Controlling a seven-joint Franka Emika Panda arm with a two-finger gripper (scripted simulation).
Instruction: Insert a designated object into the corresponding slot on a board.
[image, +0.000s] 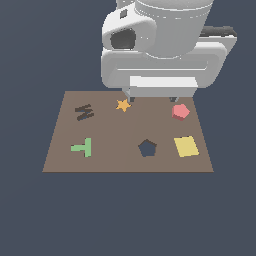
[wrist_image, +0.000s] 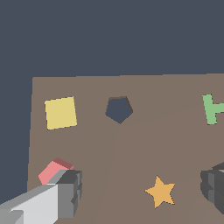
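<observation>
Here the brown board (image: 128, 132) lies flat, and nearest the exterior camera sit the green T (image: 82, 148), the dark pentagon slot (image: 147, 148) and the yellow square (image: 186, 146) in a row. Farther back lie the dark M mark (image: 84, 112), the orange star (image: 123, 105) and, toward the exterior view's right, the pink-red pentagon block (image: 180, 111), well apart from the slot. The hand (wrist_image: 140, 190) hangs above the far edge, released, fingers spread wide with the star between them; one finger (wrist_image: 70, 190) is just beside the block.
</observation>
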